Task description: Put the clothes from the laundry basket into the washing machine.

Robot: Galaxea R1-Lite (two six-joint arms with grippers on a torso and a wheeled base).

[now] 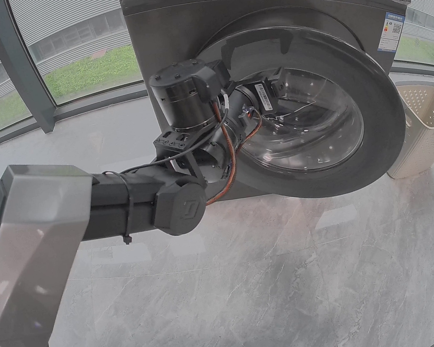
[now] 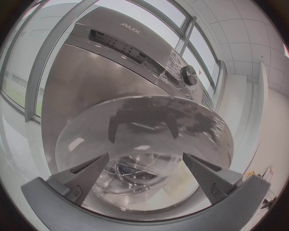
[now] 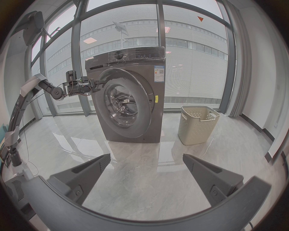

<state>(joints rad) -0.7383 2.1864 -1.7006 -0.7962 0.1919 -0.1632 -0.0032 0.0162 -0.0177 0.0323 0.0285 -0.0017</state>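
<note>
The left hand (image 2: 145, 156) hangs spread, close before the glass of the washing machine's (image 1: 169, 33) door (image 1: 374, 110), which stands ajar. The laundry basket (image 1: 427, 124) sits on the floor (image 1: 271, 281) just beside the machine, on the robot's right. The right hand (image 3: 146, 157), also spread, is low and well apart from both.

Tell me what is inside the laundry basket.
Inside the laundry basket only perforated inner walls show; no clothes rise above its rim. Its near wall hides the bottom.
</note>
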